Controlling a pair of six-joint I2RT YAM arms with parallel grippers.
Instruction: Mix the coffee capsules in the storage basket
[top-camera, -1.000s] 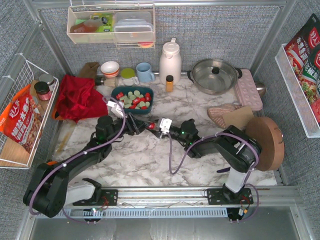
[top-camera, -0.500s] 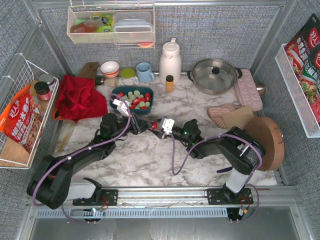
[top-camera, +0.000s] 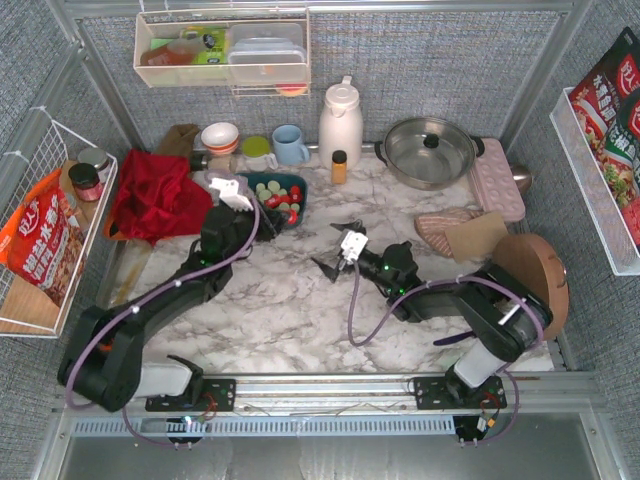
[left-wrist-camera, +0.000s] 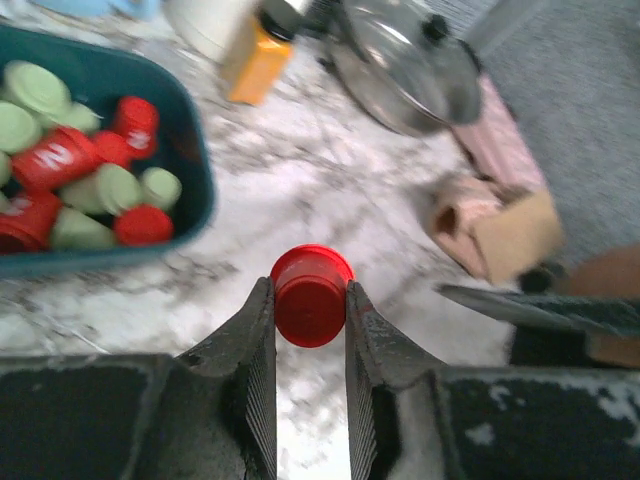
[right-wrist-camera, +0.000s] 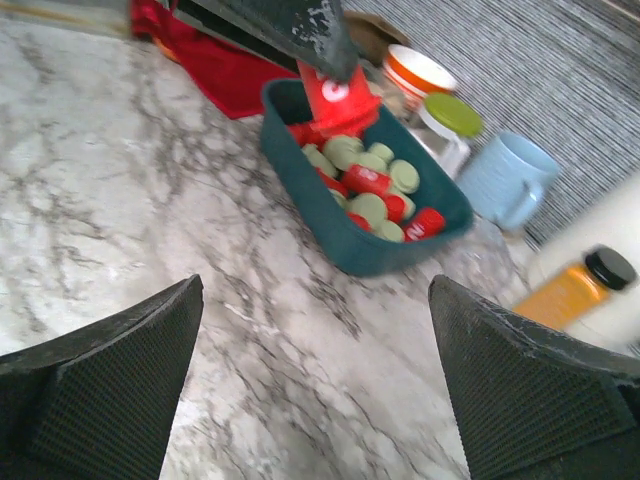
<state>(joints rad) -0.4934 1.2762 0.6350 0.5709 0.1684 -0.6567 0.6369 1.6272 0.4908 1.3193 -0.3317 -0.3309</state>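
My left gripper (left-wrist-camera: 308, 292) is shut on a red coffee capsule (left-wrist-camera: 311, 297), pinched by its sides between both fingers. In the right wrist view that capsule (right-wrist-camera: 340, 95) shows in front of the far left end of the dark teal storage basket (right-wrist-camera: 350, 245). The basket (top-camera: 302, 190) lies at the back left of the table and holds several red and pale green coffee capsules (top-camera: 280, 195) (left-wrist-camera: 90, 170). Near mid-table my right gripper (top-camera: 333, 246) (right-wrist-camera: 315, 290) stands wide open and empty over bare marble, pointing toward the basket.
An orange bottle (top-camera: 339, 166), a white jug (top-camera: 339, 122) and a steel pot (top-camera: 429, 151) stand behind and right of the basket. A blue mug (top-camera: 290, 144), a green-lidded jar (top-camera: 256, 150) and a bowl (top-camera: 219, 136) stand behind it. A red cloth (top-camera: 155, 195) lies to its left.
The two grippers met at mid-table around a red capsule. The left gripper has since swung back to the basket holding it, while the right gripper opened wide and drew off to the right.
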